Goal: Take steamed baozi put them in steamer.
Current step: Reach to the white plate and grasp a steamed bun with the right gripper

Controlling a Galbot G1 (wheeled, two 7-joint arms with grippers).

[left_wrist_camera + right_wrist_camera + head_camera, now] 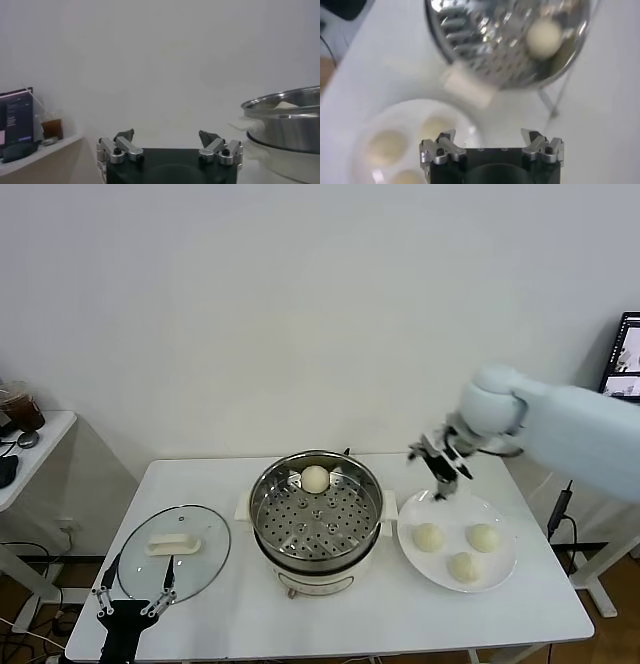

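Note:
The shiny steamer [262, 496] stands mid-table with one cream baozi [315, 478] on the far side of its perforated tray. Three more baozi [428, 536] [483, 536] [463, 566] lie on a white plate [450, 509] to its right. My right gripper [440, 472] hangs open and empty above the plate's far-left rim, between plate and steamer. Its wrist view shows the gripper [490, 137], the steamer [470, 45], the baozi [543, 38] inside it and the plate's baozi [385, 147]. My left gripper [138, 572] rests open and empty at the front left.
A round glass lid [205, 534] with a white handle lies flat left of the steamer, right in front of the left gripper [167, 136]. The steamer's wall [285, 125] rises beside that gripper. A side table with a cup [20, 409] stands far left, a monitor [622, 359] far right.

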